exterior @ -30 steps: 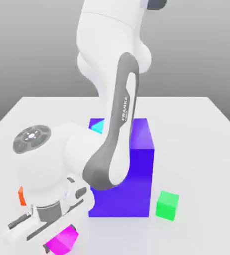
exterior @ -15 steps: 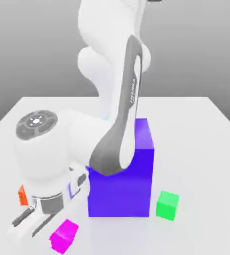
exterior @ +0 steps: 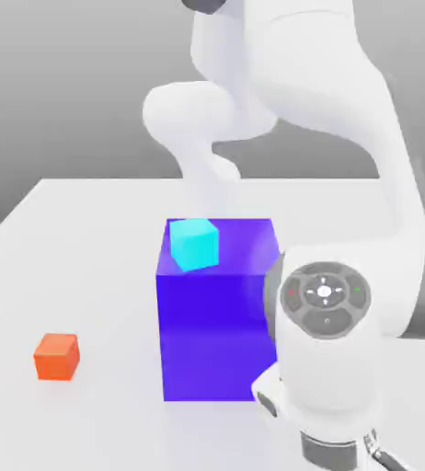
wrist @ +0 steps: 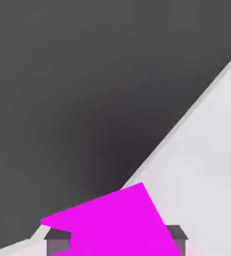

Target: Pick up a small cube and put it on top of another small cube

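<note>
— Between the jaws in the hand view sits the magenta cube [wrist: 112,222], pinched, a dark finger [wrist: 57,240] showing at either side of it. A second ago those jaws stood spread over it low at the exterior view's left; now they have closed and the arm [exterior: 331,350] has swung across to the exterior view's right.

— So the pick looks done?

— I'd judge so: the cube is tilted in the grip, seen against the pale counter [wrist: 212,150] and the dark backdrop, so it seems lifted and on its way.

— And the green cube it goes on?

— It stood beside the big blue block [exterior: 218,322], on the exterior view's right. The wrist now covers that spot.

— Anything in the way?

— The blue block is close beside the arm, with the cyan cube [exterior: 195,244] on top. The orange cube [exterior: 57,356] lies well apart, at the exterior view's left.
</note>
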### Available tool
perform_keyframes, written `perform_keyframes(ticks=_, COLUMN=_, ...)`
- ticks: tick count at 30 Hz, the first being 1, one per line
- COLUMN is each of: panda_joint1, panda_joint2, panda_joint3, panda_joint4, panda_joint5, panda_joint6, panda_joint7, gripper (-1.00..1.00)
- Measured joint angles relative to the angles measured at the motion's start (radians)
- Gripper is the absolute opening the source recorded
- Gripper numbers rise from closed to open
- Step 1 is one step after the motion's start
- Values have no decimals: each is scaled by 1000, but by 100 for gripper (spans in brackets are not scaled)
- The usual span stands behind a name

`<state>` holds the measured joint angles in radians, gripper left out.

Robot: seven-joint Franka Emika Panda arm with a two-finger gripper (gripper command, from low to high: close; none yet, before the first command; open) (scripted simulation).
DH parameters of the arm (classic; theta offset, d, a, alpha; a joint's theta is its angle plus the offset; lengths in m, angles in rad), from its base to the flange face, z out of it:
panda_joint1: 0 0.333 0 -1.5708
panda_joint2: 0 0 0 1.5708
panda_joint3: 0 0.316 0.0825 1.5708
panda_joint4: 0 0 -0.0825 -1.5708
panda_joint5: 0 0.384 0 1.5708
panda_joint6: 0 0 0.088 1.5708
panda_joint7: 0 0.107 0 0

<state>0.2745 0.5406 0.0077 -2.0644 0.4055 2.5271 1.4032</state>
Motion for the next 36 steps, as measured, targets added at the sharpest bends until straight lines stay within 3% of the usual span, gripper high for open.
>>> perform_keyframes(ticks=18, panda_joint1=-108, panda_joint2=-327, panda_joint3=167, panda_joint4=-371, panda_joint5=-168, panda_joint6=28, panda_joint7=-978, gripper=-100)
perform_keyframes(ticks=30, panda_joint1=-61, panda_joint2=-625, panda_joint3=203, panda_joint4=-645, panda_joint5=-343, panda_joint6=138, panda_joint7=-1626, gripper=-100)
perform_keyframes(ticks=36, panda_joint1=-86, panda_joint2=-491, panda_joint3=176, panda_joint4=-693, panda_joint5=-433, panda_joint6=277, panda_joint7=-1607, gripper=-100)
